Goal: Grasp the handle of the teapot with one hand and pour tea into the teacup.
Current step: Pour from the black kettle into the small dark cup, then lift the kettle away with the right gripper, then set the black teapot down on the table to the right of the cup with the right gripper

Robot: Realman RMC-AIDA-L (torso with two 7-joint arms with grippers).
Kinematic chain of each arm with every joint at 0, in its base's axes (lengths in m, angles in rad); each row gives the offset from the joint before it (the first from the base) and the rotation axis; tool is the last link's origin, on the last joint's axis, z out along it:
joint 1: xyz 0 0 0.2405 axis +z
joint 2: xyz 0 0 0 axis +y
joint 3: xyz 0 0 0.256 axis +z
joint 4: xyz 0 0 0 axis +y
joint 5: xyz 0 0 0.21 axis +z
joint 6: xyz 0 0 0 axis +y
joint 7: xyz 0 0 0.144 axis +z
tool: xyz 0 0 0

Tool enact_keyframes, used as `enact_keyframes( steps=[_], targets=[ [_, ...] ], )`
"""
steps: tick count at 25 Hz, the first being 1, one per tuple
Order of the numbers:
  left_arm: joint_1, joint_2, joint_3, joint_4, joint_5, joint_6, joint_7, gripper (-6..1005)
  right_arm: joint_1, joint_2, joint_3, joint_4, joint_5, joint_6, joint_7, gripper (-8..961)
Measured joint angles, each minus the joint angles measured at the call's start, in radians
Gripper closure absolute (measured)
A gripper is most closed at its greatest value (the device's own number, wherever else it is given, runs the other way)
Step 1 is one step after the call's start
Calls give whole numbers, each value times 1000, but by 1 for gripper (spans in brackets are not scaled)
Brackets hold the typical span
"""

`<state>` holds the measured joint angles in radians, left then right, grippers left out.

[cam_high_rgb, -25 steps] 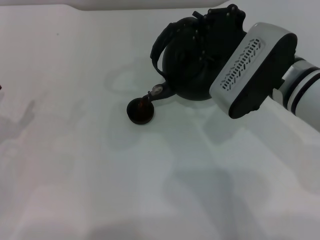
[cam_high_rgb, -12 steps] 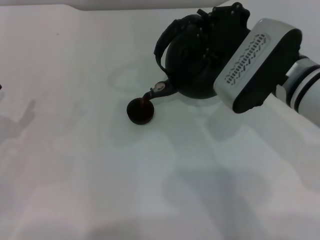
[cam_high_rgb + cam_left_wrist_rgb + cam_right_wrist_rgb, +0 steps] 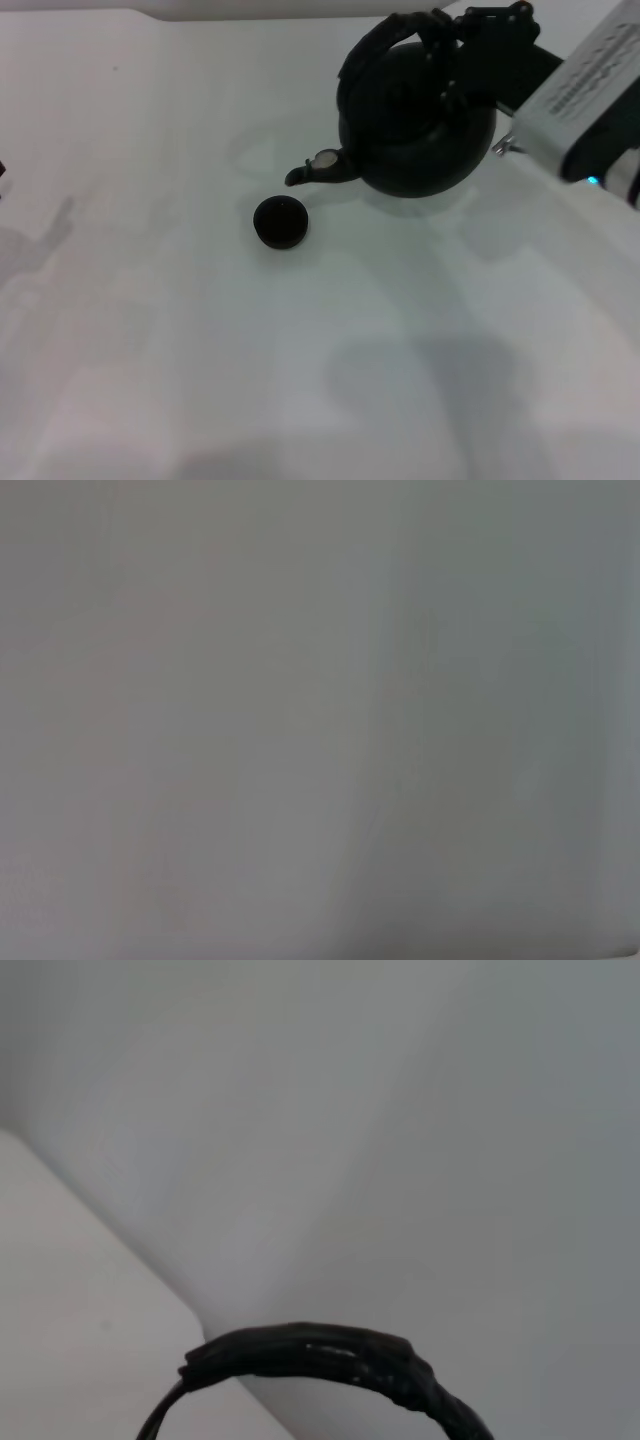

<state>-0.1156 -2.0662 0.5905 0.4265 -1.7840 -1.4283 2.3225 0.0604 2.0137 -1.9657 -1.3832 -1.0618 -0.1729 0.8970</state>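
The right pincer grips the teapot by its handle, upright beside the teacup; pouring looks finished, setting down comes next

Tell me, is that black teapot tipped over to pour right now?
No, the teapot sits about level; its spout points sideways beside the teacup, no stream showing. The right pincer holds the handle.

My right gripper is a knobbly black block with small bolt heads along its edge, joined to a white wrist housing with rounded corners, a dark underside, a slanted row of vent slots (like tyre tread) and a tiny blue light underneath.
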Motion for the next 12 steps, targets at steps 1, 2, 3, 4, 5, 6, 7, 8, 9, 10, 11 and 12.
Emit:
enact_keyframes(
  steps=[1,2,3,4,5,6,7,8,9,10,11,12],
  targets=[
    [0,0,0,0,0,0,0,138,-4,-1,19,8,24,-24,0,837],
    [-1,0,0,0,0,0,0,138,-9,-1,40,18,51,-55,0,837],
    [-1,0,0,0,0,0,0,138,-15,-1,64,29,78,-92,0,837],
    [-1,0,0,0,0,0,0,138,-22,-1,88,40,101,-128,0,837],
    [-1,0,0,0,0,0,0,138,-28,-1,109,49,119,-162,0,837],
    [-1,0,0,0,0,0,0,138,-36,-1,130,59,139,-199,0,837],
    [-1,0,0,0,0,0,0,138,-44,-1,150,68,157,-230,0,837],
    [-1,0,0,-1,0,0,0,138,-52,-1,166,72,171,-252,0,837],
    [-1,0,0,-1,0,0,0,138,-60,-1,180,76,183,-268,1,837],
    [-2,0,0,-1,0,0,0,138,-66,-1,190,78,190,-278,1,837],
    [-2,0,0,-1,0,0,0,138,-74,-1,202,81,194,-291,1,837],
    [-2,0,0,-1,0,0,-1,138,-82,-1,213,85,196,-305,2,837]
  ],
)
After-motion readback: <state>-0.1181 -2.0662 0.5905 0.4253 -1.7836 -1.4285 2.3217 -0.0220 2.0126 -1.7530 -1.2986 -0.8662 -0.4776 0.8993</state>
